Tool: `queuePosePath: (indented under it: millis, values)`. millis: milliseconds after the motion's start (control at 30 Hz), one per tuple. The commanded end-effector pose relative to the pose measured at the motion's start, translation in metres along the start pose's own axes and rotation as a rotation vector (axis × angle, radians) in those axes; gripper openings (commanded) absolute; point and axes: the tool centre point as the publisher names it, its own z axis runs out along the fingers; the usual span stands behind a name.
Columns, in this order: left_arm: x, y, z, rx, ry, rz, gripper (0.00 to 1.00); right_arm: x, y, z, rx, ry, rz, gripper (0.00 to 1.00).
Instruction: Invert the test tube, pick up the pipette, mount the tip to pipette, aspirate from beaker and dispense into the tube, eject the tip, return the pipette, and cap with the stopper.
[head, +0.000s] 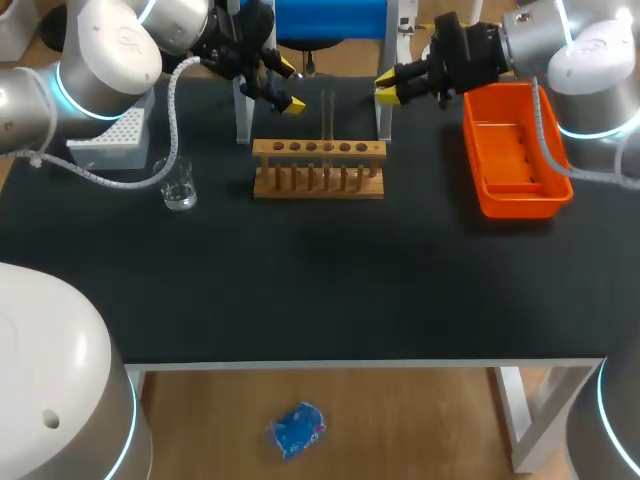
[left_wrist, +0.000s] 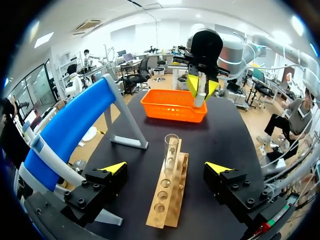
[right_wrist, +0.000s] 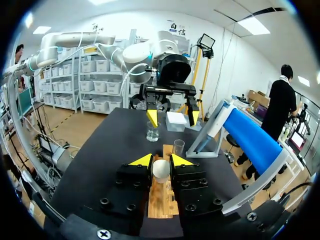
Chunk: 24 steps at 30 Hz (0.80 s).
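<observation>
While the left gripper (left_wrist: 166, 168) hangs off the left end of the rack (left_wrist: 167, 200), its fingers are spread wide. They touch nothing, and the tube (left_wrist: 171, 147) shows ahead of the gap between them. Tube stands upright in a middle rack hole, open mouth up, no cap on it. Right gripper (right_wrist: 161, 160) is pinching the white stopper (right_wrist: 161, 169), a finger pressed on each side, raised near the rack's right end. It faces the left gripper across the tube. Rack lies lengthwise between the two grippers on the black table (head: 300, 280), toward its far side. Beaker (head: 180, 186) sits on the table left of the rack, apart from it, just in front of the white tip box (head: 108, 140). Orange basket (head: 513, 150) sits right of the rack, below the right arm. Blue stand (head: 330, 20) is behind the rack at the table's far edge.
</observation>
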Motion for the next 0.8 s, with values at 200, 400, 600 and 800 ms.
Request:
queuePosePath:
  millis: [200, 400, 600, 800]
  values:
    - [-0.001, 0.000, 0.001, 0.001, 0.002, 0.000, 1.00, -0.002, -0.001, 0.000, 0.006, 0.002, 0.003, 0.00]
    - [-0.001, 0.000, 0.001, 0.001, 0.002, 0.000, 1.00, -0.012, 0.002, 0.008, 0.007, 0.005, 0.004, 0.00]
    - [-0.001, 0.000, 0.001, 0.001, 0.002, 0.000, 1.00, -0.020, 0.010, 0.021, -0.001, 0.024, -0.018, 0.00]
    - [-0.001, 0.000, 0.001, 0.001, 0.002, 0.000, 1.00, -0.025, 0.018, 0.036, -0.002, 0.044, -0.047, 0.00]
